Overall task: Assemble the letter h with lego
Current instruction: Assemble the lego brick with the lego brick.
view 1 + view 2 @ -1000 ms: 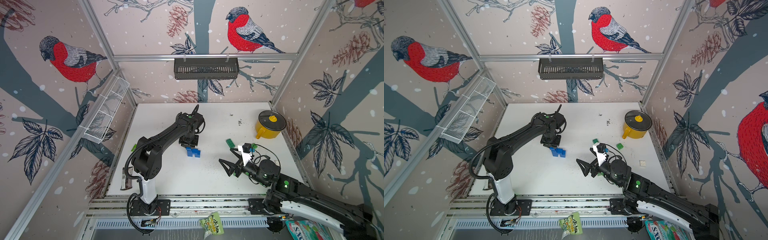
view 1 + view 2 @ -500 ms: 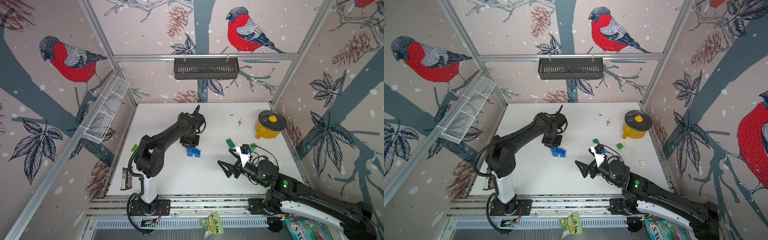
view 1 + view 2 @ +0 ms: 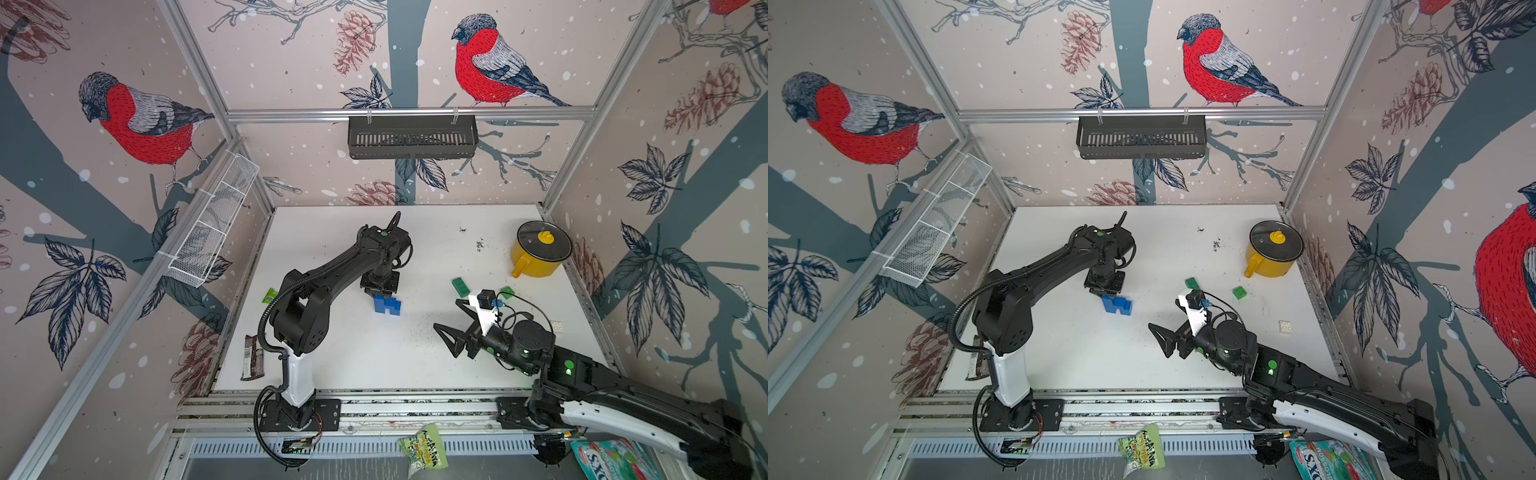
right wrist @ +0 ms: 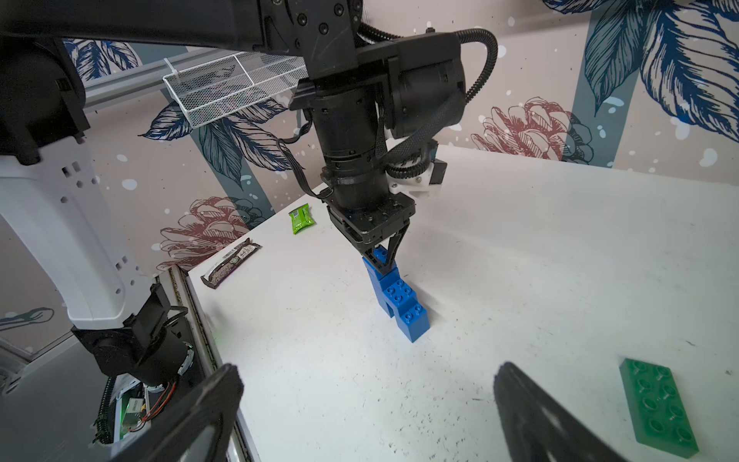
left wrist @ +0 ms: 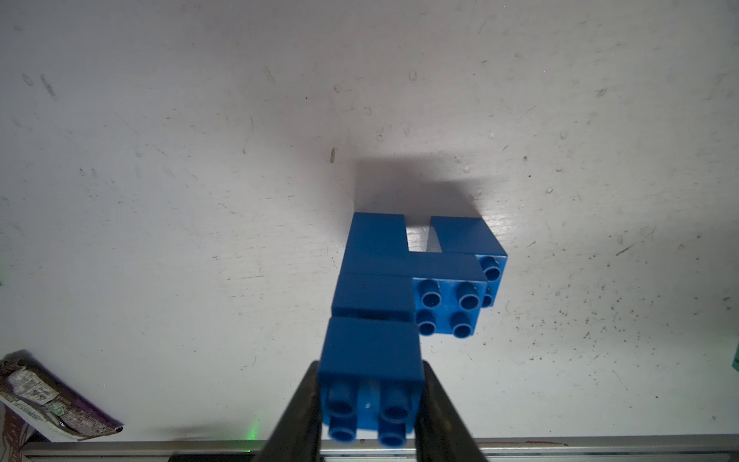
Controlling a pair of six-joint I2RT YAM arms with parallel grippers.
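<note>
In both top views the blue lego stack [image 3: 387, 304] stands on the table [image 3: 374, 365], a green brick [image 3: 460, 286] toward the yellow pot [image 3: 540, 249]; in the left wrist view the left fingers [image 5: 298, 416] clamp its 4-stud top brick [image 5: 372, 352]; in the right wrist view the right fingers [image 4: 200, 412] gape empty.

You were working in a robotics lab cell, not a home: a white tabletop [image 3: 374, 353] boxed in by aluminium framing [image 3: 407, 113] and wall panels papered with a bullfinch print [image 3: 486, 70]. The left arm [image 3: 332, 266] and right arm [image 3: 615, 386] were bolted to a slotted rail [image 3: 415, 405] along the front edge, with a bare circuit board [image 3: 298, 447] and loose cables [image 3: 266, 432] under the left base. The rest were props: blue lego [image 3: 386, 304], a yellow toy pot [image 3: 536, 259], snack packets [image 3: 424, 454], and a wire basket [image 3: 212, 224] and a black rack [image 3: 411, 137] hung on the walls.
</note>
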